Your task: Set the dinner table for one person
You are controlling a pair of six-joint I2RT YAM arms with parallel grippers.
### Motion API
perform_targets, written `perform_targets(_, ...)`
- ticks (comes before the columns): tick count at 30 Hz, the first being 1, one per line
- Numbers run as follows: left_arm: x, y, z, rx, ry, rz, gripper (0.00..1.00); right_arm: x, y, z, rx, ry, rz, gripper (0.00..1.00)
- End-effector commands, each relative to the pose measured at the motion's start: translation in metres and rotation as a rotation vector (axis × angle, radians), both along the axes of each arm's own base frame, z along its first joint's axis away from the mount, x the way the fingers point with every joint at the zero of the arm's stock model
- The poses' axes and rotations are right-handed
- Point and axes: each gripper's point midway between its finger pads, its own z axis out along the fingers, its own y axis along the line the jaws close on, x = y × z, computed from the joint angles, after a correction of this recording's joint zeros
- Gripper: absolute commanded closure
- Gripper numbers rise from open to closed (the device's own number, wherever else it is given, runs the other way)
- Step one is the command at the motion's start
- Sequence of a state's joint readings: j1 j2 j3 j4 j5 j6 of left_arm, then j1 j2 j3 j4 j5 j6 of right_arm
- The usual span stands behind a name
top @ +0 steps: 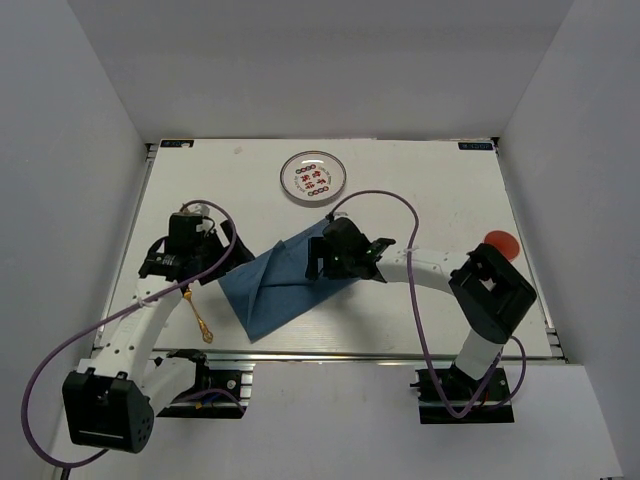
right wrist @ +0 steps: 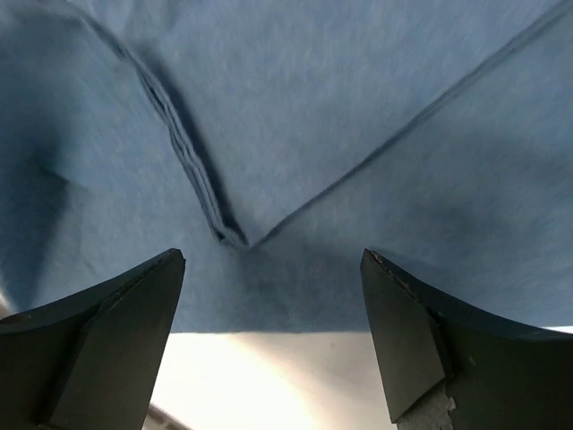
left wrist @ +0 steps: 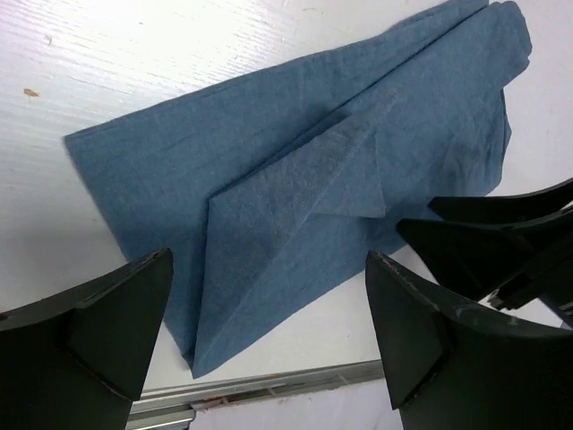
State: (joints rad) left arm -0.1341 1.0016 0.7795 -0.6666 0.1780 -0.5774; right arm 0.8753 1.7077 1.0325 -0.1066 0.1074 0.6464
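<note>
The dinner table (top: 440, 190) is a white top with a metal front rail. A blue cloth (top: 280, 285) lies on it, partly folded, with a doubled corner (right wrist: 235, 235) in the right wrist view. My right gripper (top: 320, 262) hovers open over the cloth's right end with nothing between its fingers (right wrist: 272, 255). At the cloth's left edge my left gripper (top: 230, 255) is also open and empty (left wrist: 269, 260), and the cloth (left wrist: 295, 170) spreads out ahead of it. A patterned plate (top: 313, 177) sits at the back centre. A gold utensil (top: 198, 316) lies at the front left.
A red disc (top: 503, 243) rests near the table's right edge, behind the right arm's elbow. The front rail (left wrist: 269, 385) runs just below the cloth's near corner. The right gripper's black body (left wrist: 501, 242) shows in the left wrist view. White walls enclose the table.
</note>
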Motion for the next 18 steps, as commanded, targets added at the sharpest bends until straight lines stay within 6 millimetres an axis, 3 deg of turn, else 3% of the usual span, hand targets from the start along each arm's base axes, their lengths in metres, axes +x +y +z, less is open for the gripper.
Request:
perform_targets(1,0.006,-0.005,0.013,-0.036,-0.059,0.004,0.02,-0.002,0.037,0.039,0.214,-0.024,0.003,0.16)
perform_targets(4,0.002,0.016,0.015,0.009,-0.061,0.148,0.02,0.009,0.056,0.052,0.223,-0.03,-0.021,0.16)
perform_targets(5,-0.004,0.022,0.013,0.024,-0.044,0.184,0.02,0.01,0.056,0.045,0.197,-0.013,-0.041,0.16)
perform_targets(6,-0.006,0.029,0.013,0.033,-0.039,0.248,0.02,0.01,0.067,0.057,0.213,-0.022,-0.039,0.16)
perform_targets(10,-0.023,0.055,0.014,0.085,-0.045,0.397,0.02,0.026,0.077,0.068,0.198,-0.059,-0.16,0.14)
perform_targets(13,-0.03,0.06,0.01,0.098,-0.025,0.43,0.02,0.031,0.096,0.056,0.159,-0.036,-0.191,0.14)
perform_targets(16,-0.03,0.058,0.009,0.094,-0.012,0.42,0.02,0.036,0.113,0.059,0.127,-0.024,-0.215,0.15)
perform_targets(18,-0.03,0.056,0.01,0.092,-0.004,0.416,0.02,0.036,0.121,0.042,0.113,0.001,-0.216,0.16)
